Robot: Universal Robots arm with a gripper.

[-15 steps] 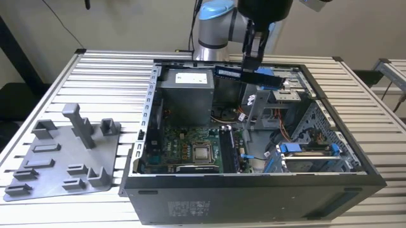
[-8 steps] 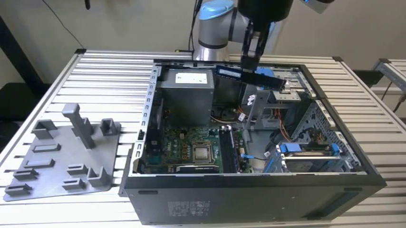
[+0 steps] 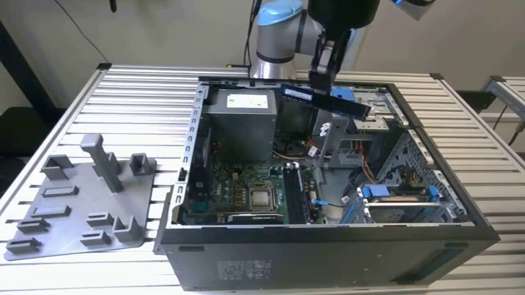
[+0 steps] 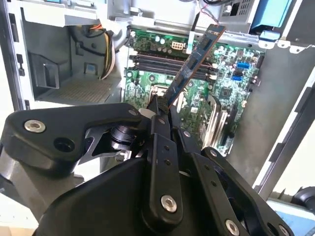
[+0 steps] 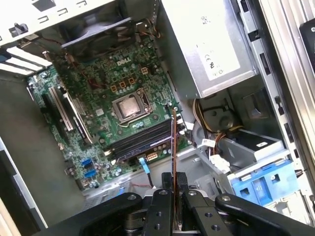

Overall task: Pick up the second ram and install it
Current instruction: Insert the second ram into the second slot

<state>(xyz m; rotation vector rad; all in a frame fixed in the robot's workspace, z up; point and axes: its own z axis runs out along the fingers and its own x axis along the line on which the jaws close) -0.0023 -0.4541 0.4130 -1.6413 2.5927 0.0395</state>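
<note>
The second ram is a thin bluish board held level above the open computer case, and my gripper comes down from above and is shut on it. In the second wrist view the ram sticks out at a slant from my gripper, over the green motherboard. The first wrist view has the ram edge-on as a dark strip rising from my gripper. Long black memory slots lie on the motherboard beside the processor socket.
A grey power supply stands at the back of the case, with blue drive-cage clips on the exterior view's right. A grey parts fixture lies on the slatted table to the case's left. Cables run near the drive bay.
</note>
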